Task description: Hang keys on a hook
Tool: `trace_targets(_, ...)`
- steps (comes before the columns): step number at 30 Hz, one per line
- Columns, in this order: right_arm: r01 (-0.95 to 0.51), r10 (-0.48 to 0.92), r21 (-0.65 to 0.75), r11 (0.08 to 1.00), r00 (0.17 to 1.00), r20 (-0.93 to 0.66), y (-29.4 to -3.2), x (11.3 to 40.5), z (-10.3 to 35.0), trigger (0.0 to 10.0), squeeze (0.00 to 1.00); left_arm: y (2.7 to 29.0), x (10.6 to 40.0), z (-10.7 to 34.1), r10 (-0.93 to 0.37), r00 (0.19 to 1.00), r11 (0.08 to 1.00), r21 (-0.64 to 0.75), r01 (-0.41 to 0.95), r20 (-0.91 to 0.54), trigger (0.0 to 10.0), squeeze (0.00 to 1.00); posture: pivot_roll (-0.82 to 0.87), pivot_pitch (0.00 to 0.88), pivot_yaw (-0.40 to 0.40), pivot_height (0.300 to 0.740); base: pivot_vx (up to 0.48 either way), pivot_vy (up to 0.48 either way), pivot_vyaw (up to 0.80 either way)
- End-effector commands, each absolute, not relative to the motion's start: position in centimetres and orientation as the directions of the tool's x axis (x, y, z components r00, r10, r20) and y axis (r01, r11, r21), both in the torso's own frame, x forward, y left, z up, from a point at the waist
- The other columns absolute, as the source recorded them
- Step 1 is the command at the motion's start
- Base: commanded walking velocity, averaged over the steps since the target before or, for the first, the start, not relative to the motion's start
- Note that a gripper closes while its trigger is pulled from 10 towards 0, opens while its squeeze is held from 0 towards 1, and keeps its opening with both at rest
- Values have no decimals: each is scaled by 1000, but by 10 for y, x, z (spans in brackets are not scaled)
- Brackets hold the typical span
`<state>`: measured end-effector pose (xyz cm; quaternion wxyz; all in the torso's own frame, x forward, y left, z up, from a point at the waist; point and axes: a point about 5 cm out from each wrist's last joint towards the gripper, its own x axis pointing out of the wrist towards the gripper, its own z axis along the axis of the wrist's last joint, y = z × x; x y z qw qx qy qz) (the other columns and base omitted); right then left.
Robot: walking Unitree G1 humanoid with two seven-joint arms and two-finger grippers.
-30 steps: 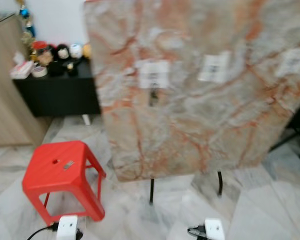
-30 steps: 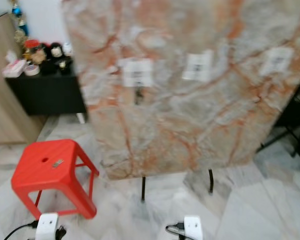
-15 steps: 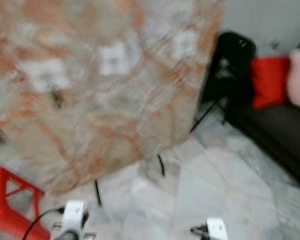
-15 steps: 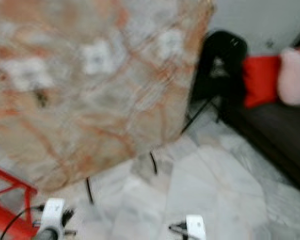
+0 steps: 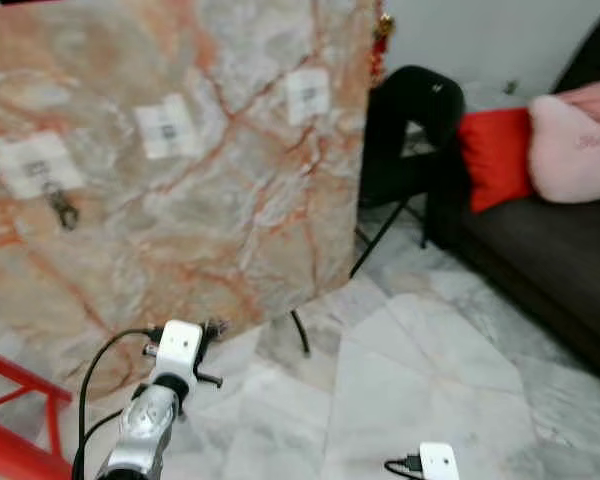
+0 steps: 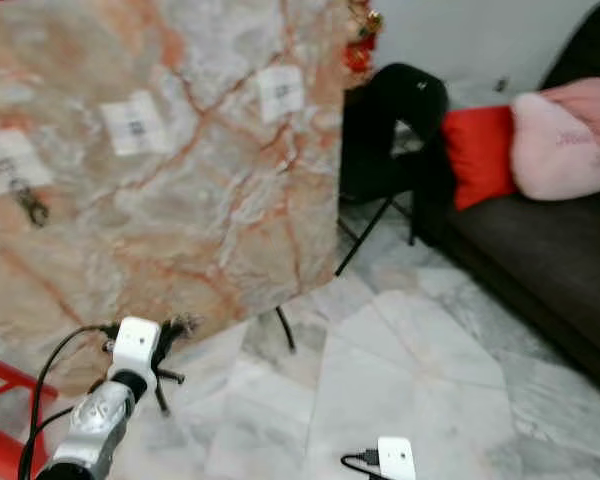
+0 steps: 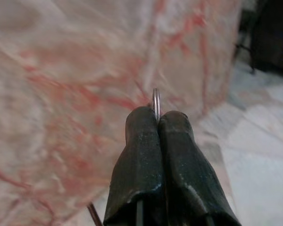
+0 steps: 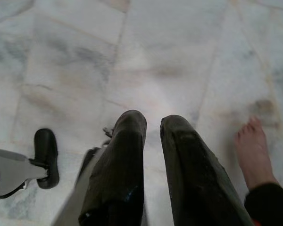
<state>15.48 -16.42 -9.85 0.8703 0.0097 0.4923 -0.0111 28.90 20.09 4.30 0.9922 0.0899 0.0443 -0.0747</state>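
Carrying step: the left gripper (image 7: 156, 117), raised before the marble board (image 5: 180, 180), pinches the key ring (image 7: 156, 102) shut between its fingers; next it must reach a hook (image 5: 62, 208), while the right gripper (image 8: 152, 123) hangs slightly parted.

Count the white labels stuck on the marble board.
3: left label above a hanging key, middle label, right label near the board's edge. More may lie beyond the frame.
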Motion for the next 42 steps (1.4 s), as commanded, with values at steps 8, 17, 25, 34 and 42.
trace_targets(8,28,-10,5,1000,524,-851,-163,157,-98,10000,0,188,288,83,-163,983,983,100,154,84,10000,0,30,0,-1,740,0,0,0)
trace_targets(17,29,-11,6,1000,531,-847,-164,158,-97,10000,0,187,280,83,-125,990,992,32,123,69,10000,0,30,0,-8,740,0,0,0)
trace_targets(25,16,-6,2,1000,527,-850,-165,157,-97,10000,0,184,283,86,-130,991,992,15,129,40,10000,0,29,0,-12,740,0,311,0)
trace_targets(34,11,-5,1,1000,524,-851,-164,156,-98,10000,0,178,281,82,-173,985,985,22,173,5,10000,0,32,0,-7,740,0,444,0)
trace_targets(42,9,-4,1,1000,522,-853,-163,155,-98,10000,0,170,281,85,-235,972,972,19,235,12,10000,0,30,0,-3,740,0,39,0)
